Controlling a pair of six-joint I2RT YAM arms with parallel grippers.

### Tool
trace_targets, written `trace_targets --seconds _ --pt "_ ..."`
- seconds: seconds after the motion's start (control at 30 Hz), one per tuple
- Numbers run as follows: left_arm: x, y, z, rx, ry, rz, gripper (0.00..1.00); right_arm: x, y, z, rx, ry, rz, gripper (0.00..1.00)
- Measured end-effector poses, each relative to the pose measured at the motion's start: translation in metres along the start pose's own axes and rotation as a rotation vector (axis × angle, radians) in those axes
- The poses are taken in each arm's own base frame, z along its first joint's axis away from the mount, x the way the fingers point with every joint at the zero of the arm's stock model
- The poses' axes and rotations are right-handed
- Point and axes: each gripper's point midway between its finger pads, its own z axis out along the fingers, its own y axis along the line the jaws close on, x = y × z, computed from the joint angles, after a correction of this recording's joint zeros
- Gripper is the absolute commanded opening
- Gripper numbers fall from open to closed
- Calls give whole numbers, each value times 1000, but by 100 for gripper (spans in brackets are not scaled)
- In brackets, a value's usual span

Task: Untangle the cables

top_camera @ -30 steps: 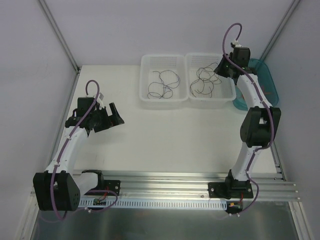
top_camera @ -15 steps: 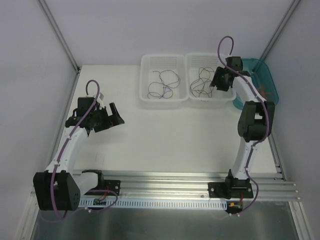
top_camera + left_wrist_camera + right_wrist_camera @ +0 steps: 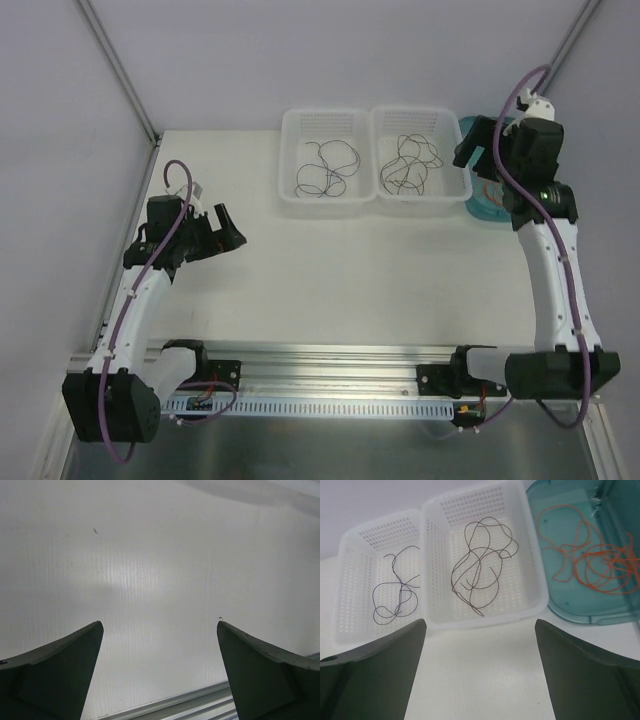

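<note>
1. L gripper [image 3: 160,625]: jaws wide, empty, over table [image 3: 150,555].
2. R gripper [image 3: 480,622]: just opened wide, empty, backed off right basket [image 3: 532,587].
3. Dark cable [image 3: 482,565] lies loose inside; 2nd cable [image 3: 395,600] in left basket [image 3: 350,545]; orange tangle [image 3: 600,560] in teal tray [image 3: 580,607] remains.

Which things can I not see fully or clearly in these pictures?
- Tray: top view, the right arm hides most of it; right wrist view, the frame edge cuts it.
- Orange cables: right wrist view, cut by the same edge; their number is unclear.
- Dark cables: top view, too thin to count strands.
</note>
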Motion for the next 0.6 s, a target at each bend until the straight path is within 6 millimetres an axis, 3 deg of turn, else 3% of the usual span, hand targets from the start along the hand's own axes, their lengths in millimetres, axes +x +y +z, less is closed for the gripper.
trace_targets --seconds 0.13,0.33,0.47,0.6 --pt "-8 -6 -14 15 -66 41 99 -16 -10 -82 35 -149 -18 100" --pt "-21 -14 -41 26 -191 115 99 -15 -31 -206 82 -383 -29 100" --pt "-28 -19 -62 33 -287 170 99 2 -45 -265 101 -509 -29 100" --pt "-32 -24 -84 36 -388 214 99 31 -58 -289 119 -545 -38 100"
